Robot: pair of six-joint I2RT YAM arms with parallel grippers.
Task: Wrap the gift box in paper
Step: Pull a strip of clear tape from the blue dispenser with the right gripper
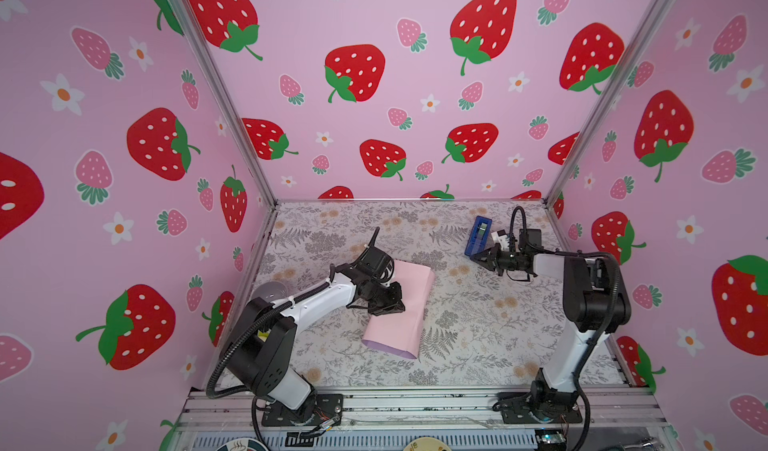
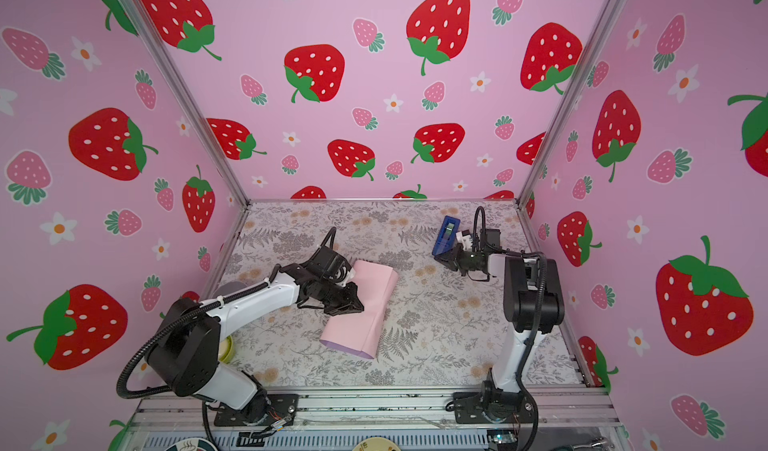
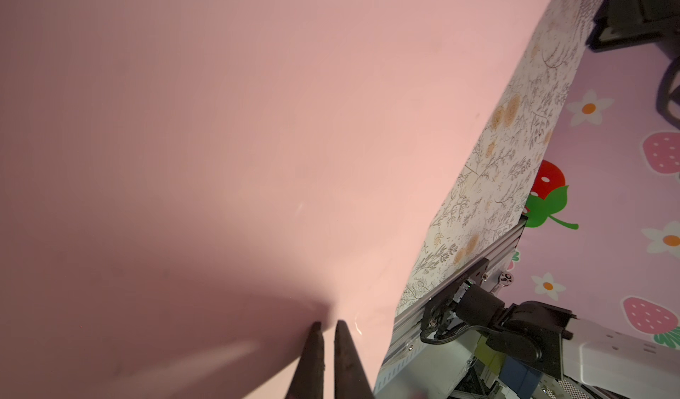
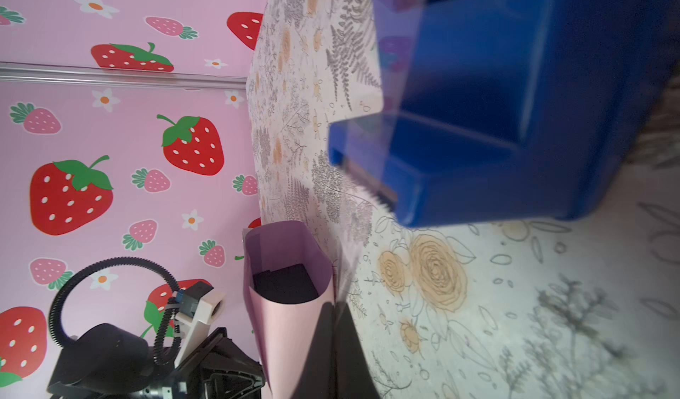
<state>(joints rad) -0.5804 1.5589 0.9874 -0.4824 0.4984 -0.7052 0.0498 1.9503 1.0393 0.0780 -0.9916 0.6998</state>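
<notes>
Wrapping stage with the sleeve formed and the seam unfastened. The paper (image 1: 405, 320) lies mid-tabletop (image 1: 457, 328), folded pale pink side out into an open-ended sleeve, with lilac showing at its near mouth. The gift box (image 4: 285, 283) sits inside. It shows only in the right wrist view, as a black block within the mouth that faces the dispenser, and is hidden in both top views.

The left gripper (image 1: 392, 305) bears down on the sleeve's upper face, its jaws almost closed with only a slit between the fingertips (image 3: 311, 360). The paper puckers at the tips, and the gripper appears to press rather than to hold. Its likely purpose is to pin the overlap so the springy sheet cannot unroll while nothing fastens it.

The right gripper (image 1: 473, 257) is well apart from the paper at the back right, fully closed just beside the cutter end of the blue tape dispenser (image 1: 478, 232). In the right wrist view a faint clear band seems to run from the cutter toward its tips. This is probably tape, though it is too faint to be sure.

Both ends of the sleeve are open and unfolded, so the task looks roughly half done. The next move calls for tape on the seam — with the pin kept steady, or the overlap may slip.
</notes>
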